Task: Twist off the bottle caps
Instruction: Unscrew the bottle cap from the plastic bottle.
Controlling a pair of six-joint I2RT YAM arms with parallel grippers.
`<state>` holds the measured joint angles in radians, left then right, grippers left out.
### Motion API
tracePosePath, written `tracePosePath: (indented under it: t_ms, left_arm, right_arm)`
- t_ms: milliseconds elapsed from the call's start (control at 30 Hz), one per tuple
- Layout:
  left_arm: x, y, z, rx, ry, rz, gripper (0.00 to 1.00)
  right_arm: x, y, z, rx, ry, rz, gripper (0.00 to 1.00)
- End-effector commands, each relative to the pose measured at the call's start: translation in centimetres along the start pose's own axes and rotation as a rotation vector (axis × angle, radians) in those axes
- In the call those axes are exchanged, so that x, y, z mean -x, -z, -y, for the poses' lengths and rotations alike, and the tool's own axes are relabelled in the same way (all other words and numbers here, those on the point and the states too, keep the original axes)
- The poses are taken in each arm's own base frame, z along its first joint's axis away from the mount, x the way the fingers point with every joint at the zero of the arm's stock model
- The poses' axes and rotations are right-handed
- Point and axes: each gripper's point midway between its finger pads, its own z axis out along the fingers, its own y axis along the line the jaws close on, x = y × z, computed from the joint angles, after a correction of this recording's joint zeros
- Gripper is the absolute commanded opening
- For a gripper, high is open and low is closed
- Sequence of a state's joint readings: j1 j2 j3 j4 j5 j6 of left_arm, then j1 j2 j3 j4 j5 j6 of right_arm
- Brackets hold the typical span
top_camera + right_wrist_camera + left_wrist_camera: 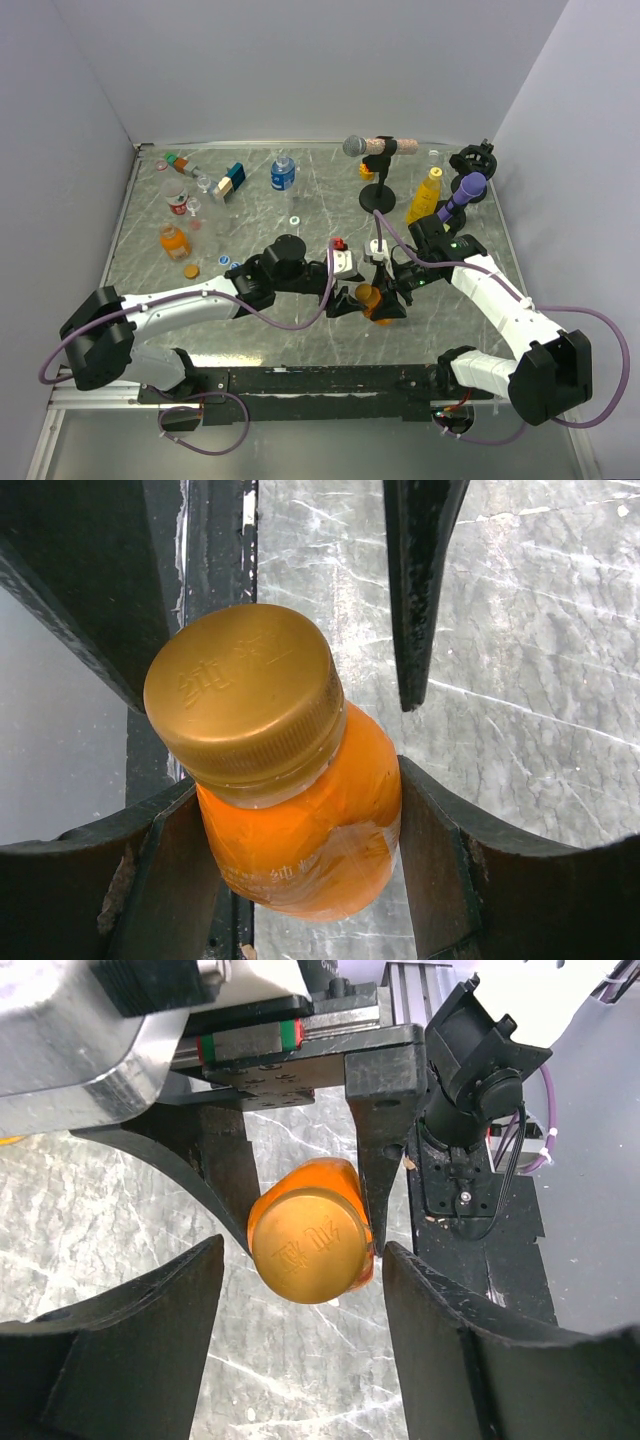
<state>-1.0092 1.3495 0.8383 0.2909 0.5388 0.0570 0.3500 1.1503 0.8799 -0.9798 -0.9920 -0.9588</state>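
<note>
A: What sits between the fingers of the left pincer (pixel 301 1252)?

B: An orange bottle (pixel 310 1250), with a rounded end bearing raised marks turned to the camera. I cannot tell whether that end is cap or base.

A: Is it gripped?

B: Not by that pincer. Its jaws stand wide. One finger is apart from the bottle and the other is just beside it, contact unclear.

A: What holds it, then?

B: The right pincer (pixel 309 1224), reaching in from above with one black finger pressed against each side.

A: And underneath?

B: The grey marbled table (pixel 100 1200). The bottle is near a table edge with a black rail (pixel 510 1280) along it and a purple cable (pixel 548 1110) beyond.
</note>
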Motion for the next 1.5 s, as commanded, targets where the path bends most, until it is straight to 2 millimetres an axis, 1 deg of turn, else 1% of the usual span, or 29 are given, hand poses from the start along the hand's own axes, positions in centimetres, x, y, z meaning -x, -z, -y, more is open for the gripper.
tracePosePath:
  t_ms: [0, 400, 533, 600, 667, 700, 800, 867, 900, 933, 967, 1000, 1100, 1133, 1200, 1300, 1400, 1467]
  left_arm:
    - [3.0, -0.3, 0.2, -0.030, -0.026, 0.077, 0.67]
    - [3.4, -0.5, 0.1, -0.025, -0.014, 0.096, 0.67]
    - [3.6, -0.4, 0.1, -0.022, -0.015, 0.100, 0.66]
    - [3.5, -0.5, 0.1, -0.026, -0.012, 0.096, 0.64]
    - [3.5, -0.6, 0.2, -0.031, -0.011, 0.094, 0.58]
    - [3.4, -0.7, 0.2, -0.031, -0.008, 0.089, 0.52]
    - [3.1, -0.7, 0.1, -0.032, 0.003, 0.077, 0.41]
    - [3.0, -0.7, 0.1, -0.034, 0.008, 0.069, 0.27]
    - [2.9, -0.7, 0.3, -0.034, 0.053, 0.063, 0.17]
    - [2.8, -0.6, 0.4, -0.030, 0.069, 0.058, 0.10]
    - [2.7, -0.4, 0.3, -0.016, 0.091, 0.054, 0.03]
    - [2.4, -0.2, 0.3, 0.002, 0.123, 0.046, 0.01]
    - [1.6, 1.1, 0.0, 0.080, 0.215, 0.047, 0.01]
    - [1.7, 1.6, 0.0, 0.107, 0.255, 0.063, 0.01]
    - [1.4, 2.7, -0.1, 0.171, 0.360, 0.087, 0.01]
    - [1.5, 4.1, -0.4, 0.263, 0.556, 0.143, 0.01]
    - [1.4, 4.6, -0.7, 0.328, 0.747, 0.161, 0.01]
    - [1.7, 4.4, -0.5, 0.336, 0.868, 0.169, 0.01]
  right_arm:
    - [1.2, 0.0, 0.3, 0.005, 0.057, 0.038, 0.08]
    - [1.2, 0.0, 0.3, 0.005, 0.057, 0.038, 0.08]
    - [1.3, 0.0, 0.3, 0.005, 0.057, 0.038, 0.08]
    - [1.2, 0.0, 0.3, 0.005, 0.055, 0.038, 0.08]
    - [1.2, 0.0, 0.3, 0.005, 0.055, 0.038, 0.08]
    - [1.2, 0.0, 0.3, 0.006, 0.053, 0.036, 0.08]
    - [1.2, 0.0, 0.3, 0.007, 0.053, 0.035, 0.08]
    - [1.3, 0.0, 0.3, 0.004, 0.055, 0.037, 0.08]
    - [1.2, 0.0, 0.3, 0.004, 0.055, 0.037, 0.08]
    - [1.2, 0.0, 0.3, 0.004, 0.054, 0.037, 0.08]
    - [1.3, 0.1, 0.3, 0.002, 0.053, 0.036, 0.08]
    - [1.3, 0.1, 0.4, 0.000, 0.058, 0.038, 0.08]
    - [1.3, 0.2, 0.4, -0.006, 0.056, 0.038, 0.08]
    - [1.4, 0.2, 0.4, -0.005, 0.060, 0.040, 0.08]
    - [1.5, 0.2, 0.3, -0.001, 0.059, 0.043, 0.08]
    - [1.6, 0.2, 0.3, 0.001, 0.057, 0.045, 0.08]
    - [1.6, 0.1, 0.3, 0.003, 0.056, 0.046, 0.08]
    - [1.6, 0.1, 0.3, 0.005, 0.054, 0.046, 0.08]
